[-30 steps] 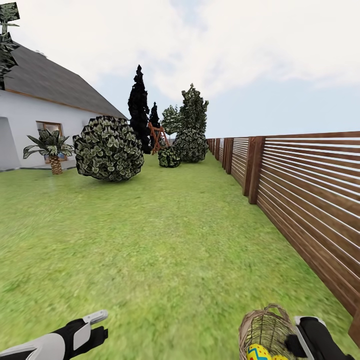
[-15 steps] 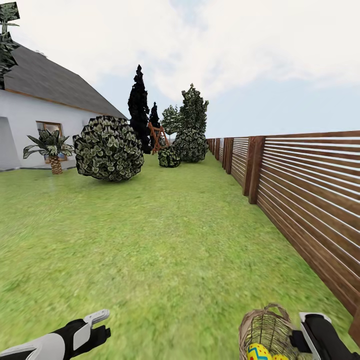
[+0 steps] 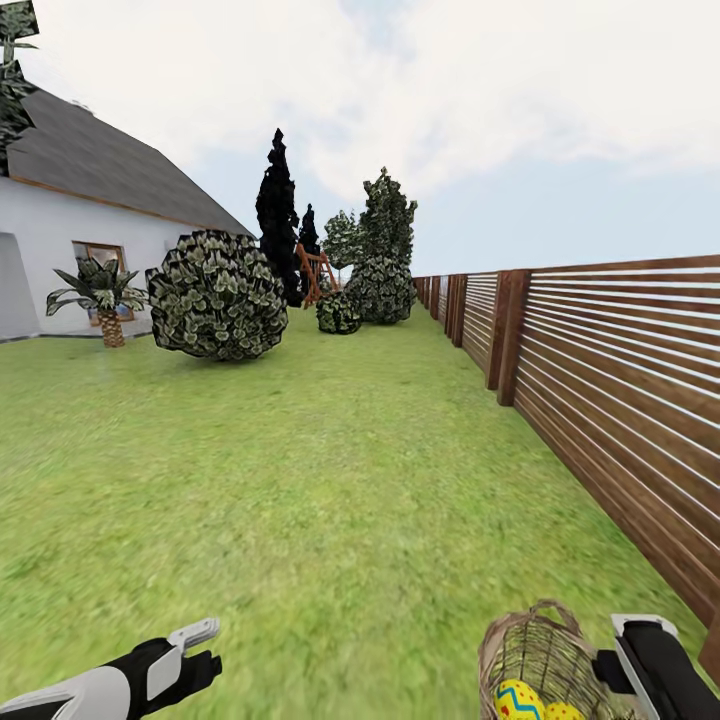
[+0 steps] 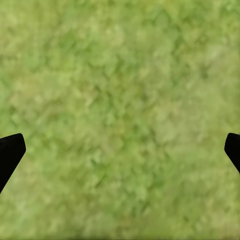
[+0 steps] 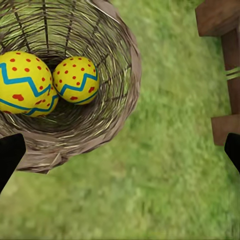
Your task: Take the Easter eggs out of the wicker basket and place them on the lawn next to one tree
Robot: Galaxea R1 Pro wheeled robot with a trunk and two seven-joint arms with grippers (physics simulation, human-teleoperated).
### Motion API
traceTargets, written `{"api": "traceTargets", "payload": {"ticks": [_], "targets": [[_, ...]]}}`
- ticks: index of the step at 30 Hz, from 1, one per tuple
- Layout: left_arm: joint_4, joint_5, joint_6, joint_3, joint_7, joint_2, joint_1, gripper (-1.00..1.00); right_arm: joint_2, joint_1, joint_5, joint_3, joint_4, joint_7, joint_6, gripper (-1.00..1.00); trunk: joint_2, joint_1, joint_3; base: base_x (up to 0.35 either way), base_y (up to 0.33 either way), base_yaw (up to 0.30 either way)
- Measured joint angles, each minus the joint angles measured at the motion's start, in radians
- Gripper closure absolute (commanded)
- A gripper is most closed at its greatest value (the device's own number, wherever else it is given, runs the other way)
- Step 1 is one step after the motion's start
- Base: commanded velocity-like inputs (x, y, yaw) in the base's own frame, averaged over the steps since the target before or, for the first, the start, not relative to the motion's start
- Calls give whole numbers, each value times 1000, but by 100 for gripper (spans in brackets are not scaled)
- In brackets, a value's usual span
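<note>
Lawn (image 3: 330, 480) is seen stretching between white house (image 3: 60, 240) and slatted fence (image 3: 620, 400); wicker basket (image 3: 535, 655) is set on grass near the fence, Easter eggs (image 5: 75, 80) lying inside. Both end effectors, left (image 3: 190, 650) and right (image 3: 640, 650), are held open, empty. Step judged: first egg pickup; right end effector must be lowered into basket.

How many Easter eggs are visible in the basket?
3, all inside the wicker basket: a large egg, a second beside it, and a third mostly hidden beneath the large one.
</note>
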Motion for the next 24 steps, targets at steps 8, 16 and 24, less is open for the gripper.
{"api": "traceTargets", "payload": {"ticks": [8, 16, 24], "targets": [[0, 0, -1, 0, 0, 2, 0, -100, 1, 0, -13, 0, -4, 0, 1, -100, -56, 31, -25, 0, 0, 0], [1, 0, -1, 0, 0, 1, 0, -100, 4, 0, -15, 0, -4, 1, 1, -100, -112, 61, -50, 0, 0, 0], [1, 0, -2, -1, 0, 0, 0, -100, 1, 1, -15, -1, -10, 1, 1, -100, -168, 92, -75, 0, 0, 0]]}}
